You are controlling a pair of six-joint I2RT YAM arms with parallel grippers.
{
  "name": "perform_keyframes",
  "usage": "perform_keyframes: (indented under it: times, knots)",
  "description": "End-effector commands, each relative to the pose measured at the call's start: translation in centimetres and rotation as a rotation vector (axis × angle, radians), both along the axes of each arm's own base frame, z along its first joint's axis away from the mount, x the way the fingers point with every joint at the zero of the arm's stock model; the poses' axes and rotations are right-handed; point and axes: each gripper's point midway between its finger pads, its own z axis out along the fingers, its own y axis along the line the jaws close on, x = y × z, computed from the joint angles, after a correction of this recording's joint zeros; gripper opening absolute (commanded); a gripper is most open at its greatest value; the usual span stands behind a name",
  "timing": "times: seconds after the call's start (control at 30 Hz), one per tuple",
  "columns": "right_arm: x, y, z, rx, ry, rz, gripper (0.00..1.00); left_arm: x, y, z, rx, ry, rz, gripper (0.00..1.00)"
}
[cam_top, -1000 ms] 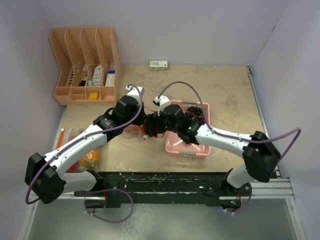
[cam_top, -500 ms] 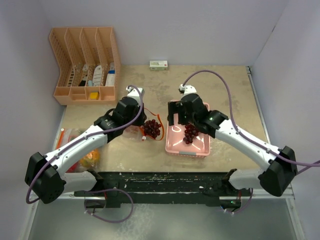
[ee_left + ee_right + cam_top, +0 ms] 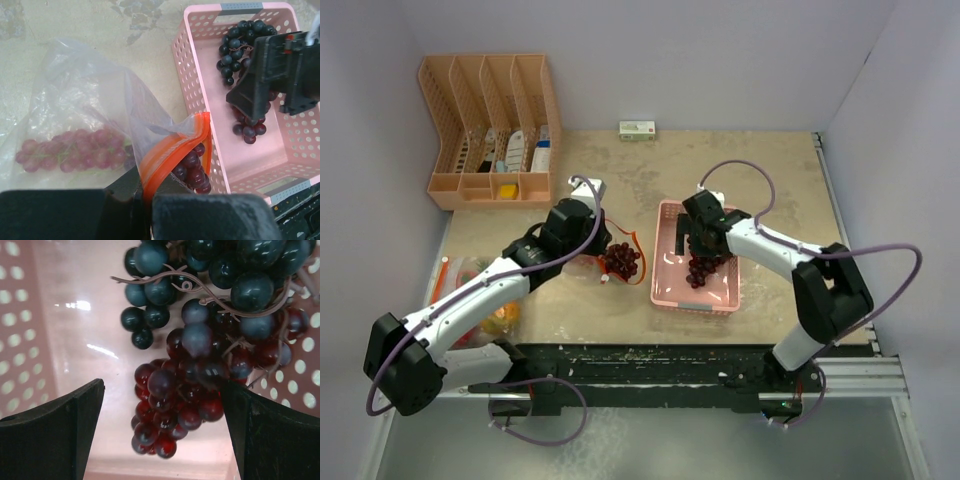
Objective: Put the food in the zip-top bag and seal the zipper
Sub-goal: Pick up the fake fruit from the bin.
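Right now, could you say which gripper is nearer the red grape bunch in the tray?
Right. The right gripper hangs open over the bunch; the left gripper is outside the tray, shut on the bag.

Clear zip-top bag (image 3: 85, 100), red grapes (image 3: 70, 150) inside, dark grape bunches (image 3: 200, 352) in pink tray (image 3: 60, 315)

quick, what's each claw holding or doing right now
Left claw: closed on the orange zipper of the zip-top bag.
Right claw: open, empty, over the red grape bunch in the pink tray.
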Motion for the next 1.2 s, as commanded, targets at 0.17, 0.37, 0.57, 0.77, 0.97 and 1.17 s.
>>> perform_keyframes:
  times: [0.17, 0.37, 0.57, 0.77, 0.97, 1.17]
  knots:
    - [-0.4, -1.1, -5.5, -0.048, 0.080, -0.111, 0.98, 0.4, -0.8, 1.8, -0.042, -0.072, -0.039, 0.00]
    - [-1.1, -1.4, -6.3, -0.052, 0.084, -0.086, 0.55, 0.2, -0.6, 1.6, -0.033, -0.068, -0.034, 0.00]
    - [-1.0, -1.2, -3.1, -0.012, 0.019, -0.047, 0.00, 0.3, -0.4, 1.7, -0.029, -0.063, -0.027, 0.00]
    - [-2.1, 3.7, 6.0, 0.259, -0.113, 0.139, 0.00, 0.2, -0.1, 2.1, -0.022, -0.063, -0.012, 0.00]
    - [-4.2, 9.4, 16.9, 0.506, -0.335, 0.383, 0.00, 0.4, 0.2, 2.6, -0.024, -0.073, 0.005, 0.00]
    - [-5.5, 12.6, 22.5, 0.754, -0.565, 0.459, 0.00, 0.4, 0.0, 3.1, -0.031, -0.070, 0.003, 0.00]
